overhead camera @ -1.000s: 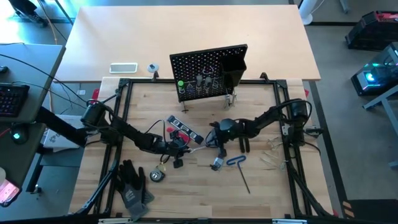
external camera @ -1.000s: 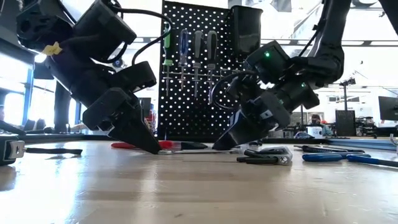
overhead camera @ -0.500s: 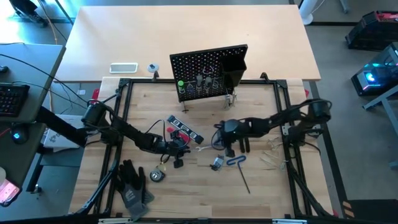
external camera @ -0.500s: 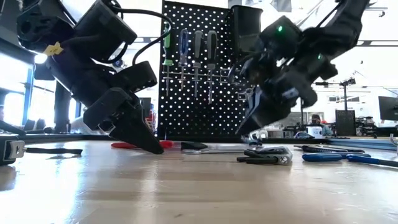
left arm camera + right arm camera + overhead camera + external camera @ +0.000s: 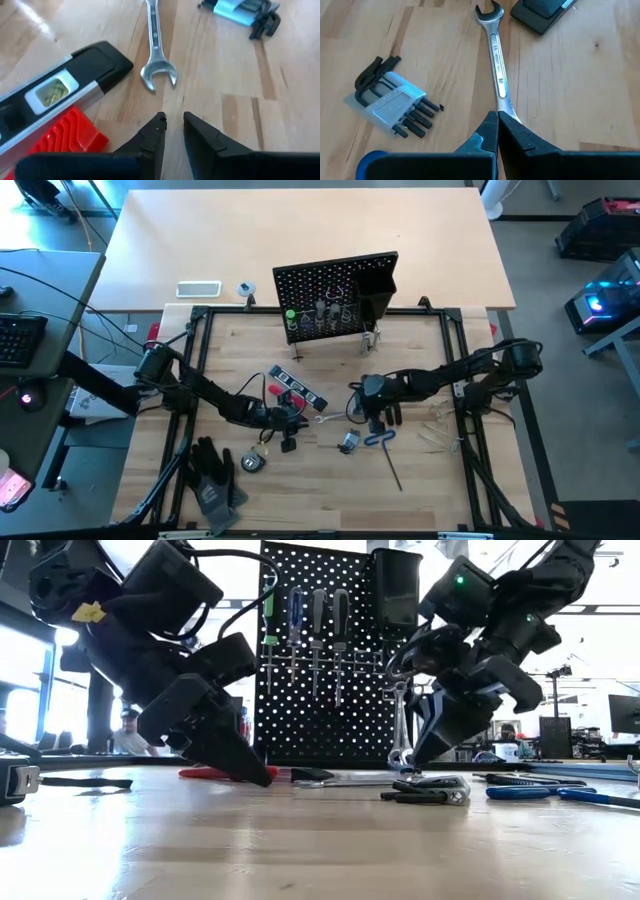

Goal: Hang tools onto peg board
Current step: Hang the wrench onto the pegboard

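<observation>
Bare bench [image 5: 330, 490] near front edge, room for hand to pass. Centre crowded: wrench [image 5: 498, 60], hex key set [image 5: 395, 105], red-black flat tool [image 5: 55, 100] close together. Peg board [image 5: 335, 295] blocks back. Gloves [image 5: 215, 480] occupy front-left corner.

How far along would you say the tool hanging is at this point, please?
Done: four screwdrivers hang on the peg board. In hand: the right claw is shut on one end of a silver wrench that lies on the table. Left: the level, hex key set and other loose tools.
</observation>
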Motion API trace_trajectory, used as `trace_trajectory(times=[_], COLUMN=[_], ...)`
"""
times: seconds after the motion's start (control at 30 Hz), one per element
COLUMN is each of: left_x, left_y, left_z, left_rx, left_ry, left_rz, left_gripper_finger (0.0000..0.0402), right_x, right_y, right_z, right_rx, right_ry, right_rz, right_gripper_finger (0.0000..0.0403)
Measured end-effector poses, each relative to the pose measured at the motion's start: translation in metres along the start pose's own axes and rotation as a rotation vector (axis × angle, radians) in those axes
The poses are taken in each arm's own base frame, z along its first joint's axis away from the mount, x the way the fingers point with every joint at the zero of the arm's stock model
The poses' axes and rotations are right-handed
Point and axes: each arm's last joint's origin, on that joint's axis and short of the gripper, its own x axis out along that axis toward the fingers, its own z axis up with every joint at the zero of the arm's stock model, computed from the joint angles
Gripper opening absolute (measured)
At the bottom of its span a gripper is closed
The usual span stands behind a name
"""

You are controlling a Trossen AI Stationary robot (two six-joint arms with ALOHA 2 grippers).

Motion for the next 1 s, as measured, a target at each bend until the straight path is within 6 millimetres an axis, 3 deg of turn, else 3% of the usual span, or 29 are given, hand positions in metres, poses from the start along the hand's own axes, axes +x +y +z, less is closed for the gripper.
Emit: trace_trajectory(times=[0.4, 0.77, 0.87, 1.0], left_x=[-0.001, 0.005, 0.006, 0.006], left_y=[0.000, -0.007, -0.009, -0.010], left_z=[0.014, 0.041, 0.048, 0.055], left_rx=[0.044, 0.321, 0.381, 0.448], left_ry=[-0.142, -0.094, -0.067, -0.063], left_rz=[0.024, 0.101, 0.129, 0.163], left_gripper_finger=[0.0061, 0.0062, 0.0075, 0.0123], right_x=[0.022, 0.026, 0.026, 0.026], right_y=[-0.003, -0.003, -0.003, -0.003], right_z=[-0.013, -0.014, -0.014, -0.014], right_rx=[0.017, 0.018, 0.018, 0.019], right_ry=[0.090, 0.082, 0.080, 0.078], right_rz=[-0.014, 0.009, 0.014, 0.019], right_gripper_finger=[0.0002, 0.0001, 0.0001, 0.0001])
